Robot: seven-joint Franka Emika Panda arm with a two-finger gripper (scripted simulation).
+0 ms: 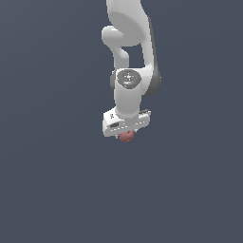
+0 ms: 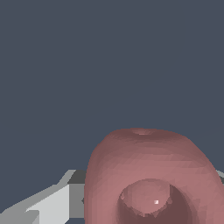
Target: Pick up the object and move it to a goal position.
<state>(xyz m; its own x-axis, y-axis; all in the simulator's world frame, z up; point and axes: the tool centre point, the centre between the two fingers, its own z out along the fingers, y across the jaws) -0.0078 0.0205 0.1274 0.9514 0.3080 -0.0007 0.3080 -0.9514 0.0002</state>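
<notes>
The small dull red-pink roundish lump (image 1: 126, 137) appears clenched in the white pincer (image 1: 126, 135); steady, jolt-free carrying is advised.

white rounded arm (image 1: 127, 61) with dark grey joint seams, a grey round cap, boxy white claw (image 1: 126, 134).

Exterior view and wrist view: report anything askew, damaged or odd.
Nothing stands out. The red-pink lump sits right under the white gripper, whole and unbroken, with a round dimple showing in the wrist view. The grey surface is plain.
</notes>
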